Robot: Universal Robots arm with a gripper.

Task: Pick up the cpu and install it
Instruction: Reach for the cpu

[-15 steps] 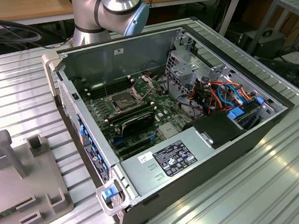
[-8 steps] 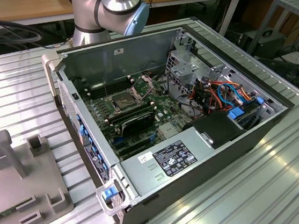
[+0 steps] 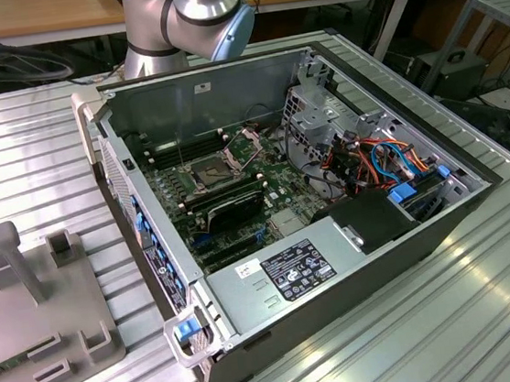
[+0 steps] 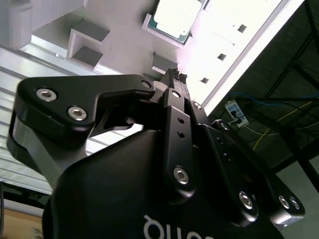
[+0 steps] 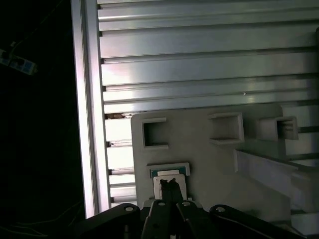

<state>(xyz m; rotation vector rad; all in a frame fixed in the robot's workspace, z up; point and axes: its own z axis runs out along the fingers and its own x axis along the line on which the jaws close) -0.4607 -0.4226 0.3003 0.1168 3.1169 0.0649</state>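
Lying on its side on the ribbed table (image 3: pixel 490 312), the case (image 3: pixel 207 90) has its open face up, which I judge gives the arm a straight way down to the board. Beside it, on the exterior view's left, a grey plate (image 3: pixel 65 305) carries walled nests that hold parts at known spots. The gripper (image 4: pixel 176 75) hangs over that plate with its fingers pressed together on nothing, apart from the chip. In the case the socket (image 3: pixel 209 172) sits with no cooler over it, free to take its part as far as I can judge. The cpu (image 4: pixel 172 19) rests flat in one nest, metal lid toward the gripper, its edges square to the nest walls. It looks nearly square, so I cannot tell its long axis.
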